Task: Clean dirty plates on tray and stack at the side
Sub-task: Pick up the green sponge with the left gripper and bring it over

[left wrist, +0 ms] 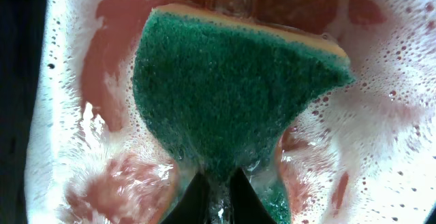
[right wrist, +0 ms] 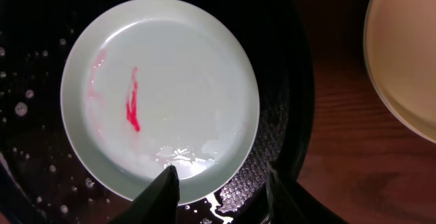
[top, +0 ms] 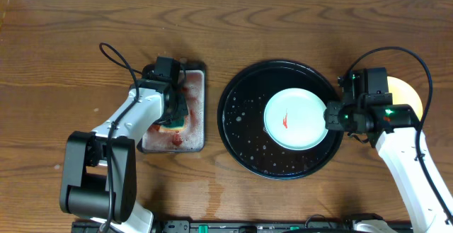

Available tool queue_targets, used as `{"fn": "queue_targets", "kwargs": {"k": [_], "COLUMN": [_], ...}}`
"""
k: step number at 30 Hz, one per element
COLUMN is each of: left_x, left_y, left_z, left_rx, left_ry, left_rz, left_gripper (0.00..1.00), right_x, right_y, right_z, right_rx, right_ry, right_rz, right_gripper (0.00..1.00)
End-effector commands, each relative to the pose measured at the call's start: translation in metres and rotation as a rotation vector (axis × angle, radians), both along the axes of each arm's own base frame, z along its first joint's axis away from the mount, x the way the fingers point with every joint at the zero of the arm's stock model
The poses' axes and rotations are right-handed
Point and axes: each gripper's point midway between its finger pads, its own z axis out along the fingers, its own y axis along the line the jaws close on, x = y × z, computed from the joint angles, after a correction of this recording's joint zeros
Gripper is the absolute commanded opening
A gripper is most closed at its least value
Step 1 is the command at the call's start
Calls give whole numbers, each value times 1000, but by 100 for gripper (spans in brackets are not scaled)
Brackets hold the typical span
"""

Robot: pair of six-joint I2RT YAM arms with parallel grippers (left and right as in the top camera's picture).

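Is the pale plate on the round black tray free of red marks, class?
No, the pale plate lying in the round black tray carries a red streak on its face.

Right of the right end effector (right wrist: 221, 182), blocked by a yellow plate (right wrist: 402, 60); left, open above the smeared mint plate (right wrist: 184, 67).

Overhead wide; wrists close, probably downward
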Motion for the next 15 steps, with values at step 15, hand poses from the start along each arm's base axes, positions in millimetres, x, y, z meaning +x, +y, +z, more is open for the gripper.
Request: {"fn": "queue_targets", "kwargs": {"k": [15], "left_x": [-11], "left_y": [-36], "left_z": [110], "left_rx": [-215], "left_ry": [-110], "left_rz": [-125], "left_gripper": [7], "right_x": [21], "right_y": [-16], "right_z": [-70], "right_rx": [-2], "right_ry": [164], "right_rz": [-19], "right_gripper": [35]}}
